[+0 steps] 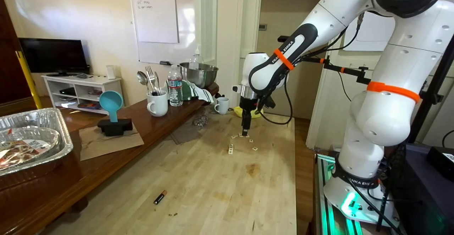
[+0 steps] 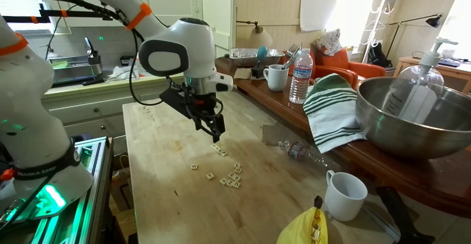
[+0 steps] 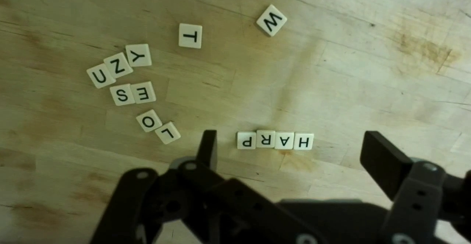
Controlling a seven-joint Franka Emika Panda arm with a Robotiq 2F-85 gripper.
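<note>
Row of four square cream letter tiles point(image 3: 275, 140), reading HARP, lies flat on pale wooden tabletop point(image 3: 228, 100). Black two-fingered gripper point(image 3: 289, 137) above it, spread wide, grasping nothing. Wrist view: seven similar tiles point(image 3: 122, 95) clustered left; T tile point(image 3: 190, 36) and W tile point(image 3: 271, 20) lie singly, far side. In an exterior view, yellow pouch point(image 2: 298, 229) sits near right, beside white ceramic mug point(image 2: 346, 196).

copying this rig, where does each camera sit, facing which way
In an exterior view: at the battery end, looking along the table; arm and base show.
In an exterior view: by the yellow pouch, looking roughly the opposite way; arm and base show.
Wrist view: above the letter tiles, facing down; no arm, just the open gripper.
Both exterior views share arm, table, tiles.
</note>
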